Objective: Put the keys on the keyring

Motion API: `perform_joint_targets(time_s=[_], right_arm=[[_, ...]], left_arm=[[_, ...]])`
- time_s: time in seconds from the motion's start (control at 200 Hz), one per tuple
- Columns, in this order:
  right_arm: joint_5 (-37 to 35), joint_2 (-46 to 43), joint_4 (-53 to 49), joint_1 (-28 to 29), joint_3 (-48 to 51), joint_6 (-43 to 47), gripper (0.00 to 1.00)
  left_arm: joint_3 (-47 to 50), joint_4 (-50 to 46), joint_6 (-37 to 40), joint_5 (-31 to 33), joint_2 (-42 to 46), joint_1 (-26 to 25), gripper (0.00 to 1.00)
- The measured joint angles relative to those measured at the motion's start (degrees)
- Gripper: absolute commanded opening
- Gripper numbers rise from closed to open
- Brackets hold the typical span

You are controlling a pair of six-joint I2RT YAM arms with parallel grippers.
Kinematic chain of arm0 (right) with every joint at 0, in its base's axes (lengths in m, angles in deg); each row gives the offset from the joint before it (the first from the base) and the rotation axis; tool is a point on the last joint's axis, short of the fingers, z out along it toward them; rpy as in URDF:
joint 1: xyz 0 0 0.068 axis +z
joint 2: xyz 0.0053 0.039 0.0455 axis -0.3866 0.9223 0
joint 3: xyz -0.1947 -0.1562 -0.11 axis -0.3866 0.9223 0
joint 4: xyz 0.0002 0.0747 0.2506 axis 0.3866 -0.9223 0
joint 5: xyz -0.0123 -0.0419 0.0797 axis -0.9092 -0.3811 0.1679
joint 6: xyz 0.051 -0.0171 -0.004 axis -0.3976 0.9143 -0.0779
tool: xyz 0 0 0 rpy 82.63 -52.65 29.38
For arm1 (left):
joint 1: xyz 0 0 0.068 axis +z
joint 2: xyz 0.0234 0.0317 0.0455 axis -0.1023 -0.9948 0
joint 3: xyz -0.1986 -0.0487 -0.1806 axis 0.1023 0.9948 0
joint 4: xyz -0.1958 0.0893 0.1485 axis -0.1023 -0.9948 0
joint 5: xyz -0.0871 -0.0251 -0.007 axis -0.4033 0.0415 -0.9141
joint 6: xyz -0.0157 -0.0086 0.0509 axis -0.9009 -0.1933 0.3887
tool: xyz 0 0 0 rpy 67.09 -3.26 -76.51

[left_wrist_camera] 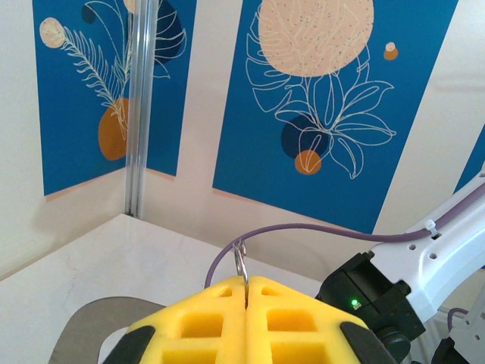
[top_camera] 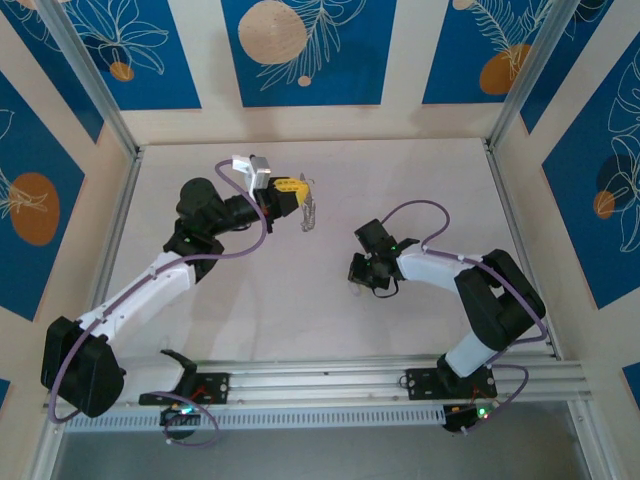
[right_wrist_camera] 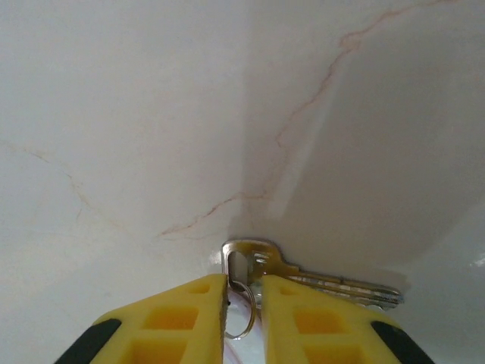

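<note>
Keyring [top_camera: 310, 214] pinched in left gripper [top_camera: 299, 192], fingers closed flat on the thin wire, fringe dangling beneath. Key [right_wrist_camera: 322, 283] flat on table [top_camera: 430, 180], well right of left gripper, head between narrow-set fingers of right gripper [right_wrist_camera: 244, 284]; clamped or not, cannot tell. Likely light, stiff, slick: grip the head.

left pincer [top_camera: 296, 188] over mid-back desk [top_camera: 420, 190], keyring [top_camera: 309, 213] dangling silvery from its yellow tips | right pincer [top_camera: 366, 278] well apart to the right, tipped down at desk | keys [top_camera: 354, 291]: pale speck at its tip
</note>
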Motion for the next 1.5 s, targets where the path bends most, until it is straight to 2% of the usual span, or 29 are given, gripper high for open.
perform_joint_targets(time_s=[0.62, 0.75, 0.94, 1.13, 1.5], right_arm=[[0.4, 0.8, 0.3, 0.0, -0.7, -0.3, 0.21], [0.5, 1.0, 0.3, 0.0, -0.9, -0.4, 0.15], [0.5, 1.1, 0.4, 0.0, -1.0, -0.5, 0.00], [0.5, 1.0, 0.4, 0.0, -1.0, -0.6, 0.00], [3.7, -9.3, 0.6, -3.7, -0.9, 1.9, 0.00]], left_arm=[[0.1, 0.2, 0.0, 0.0, 0.0, 0.0, 0.00], [0.5, 0.3, 0.0, 0.0, 0.0, 0.0, 0.00], [0.7, 0.3, 0.0, 0.0, 0.0, 0.0, 0.00], [0.7, 0.3, 0.0, 0.0, 0.0, 0.0, 0.00], [0.7, 0.3, 0.0, 0.0, 0.0, 0.0, 0.00]])
